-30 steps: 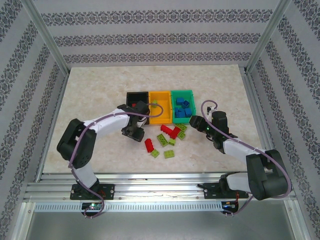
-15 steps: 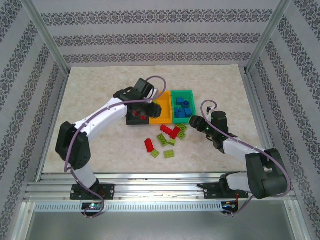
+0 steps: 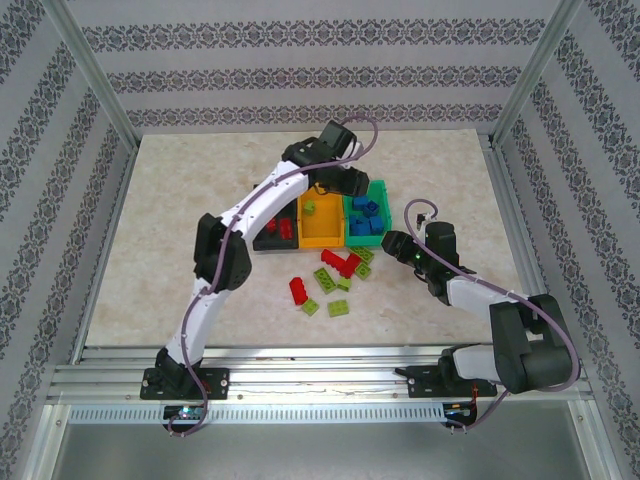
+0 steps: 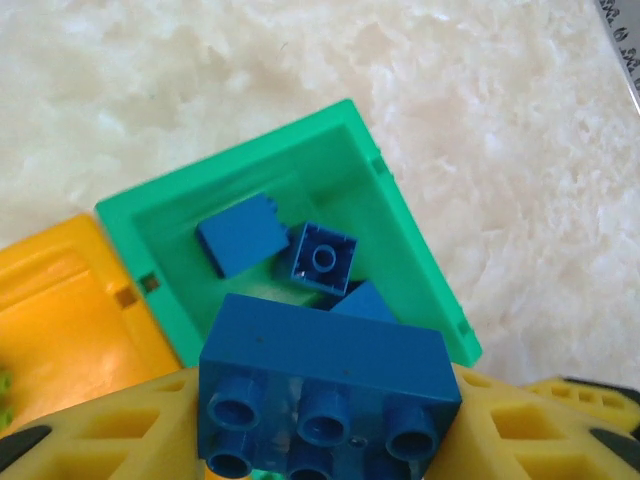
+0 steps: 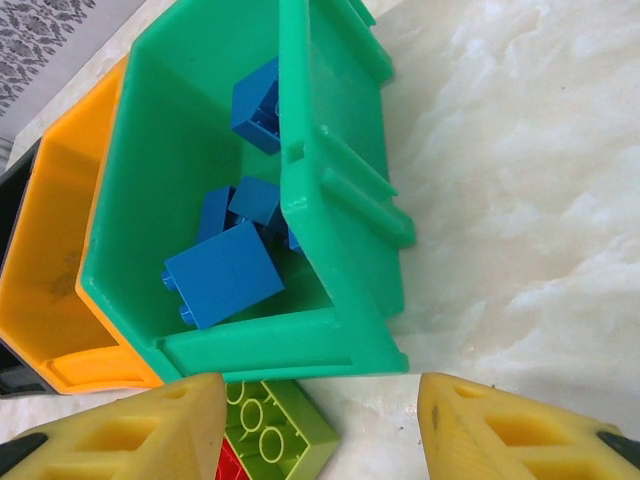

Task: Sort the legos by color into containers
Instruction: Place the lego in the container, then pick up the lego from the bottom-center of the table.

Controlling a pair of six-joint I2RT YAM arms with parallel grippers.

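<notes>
Left gripper (image 3: 353, 184): clenched on a blue brick (image 4: 322, 352); the yellow fingers (image 4: 110, 430) press against the brick's two short ends.
Left gripper position: the arm reaches across the row of bins and the gripper hangs over the far end of the green bin (image 3: 366, 241), apart from its rim.
Held brick position: in the air, directly above the open top of the green bin (image 4: 225, 155).
Right gripper (image 5: 320, 392): released; the jaws stand apart and grasp nothing.
Right gripper position: low over the table (image 3: 200, 180), just beside the near right corner of the green bin (image 5: 330, 170).
Below right gripper: a lime green brick (image 5: 270, 430) touching a red brick (image 5: 232, 465), both on the table just beside the bin's near wall.
Green bin contents: several blue bricks (image 3: 365, 213), loosely piled.
Orange bin (image 3: 322, 241): middle of the row, touching the green bin; a single lime brick (image 3: 309, 207) lies near its far left corner.
Black bin (image 3: 268, 244): left end of the row, partly hidden by the left arm; red bricks (image 3: 283, 228) inside.
Loose bricks (image 3: 335, 280): red and lime green, scattered between the bins and the table's near edge.
</notes>
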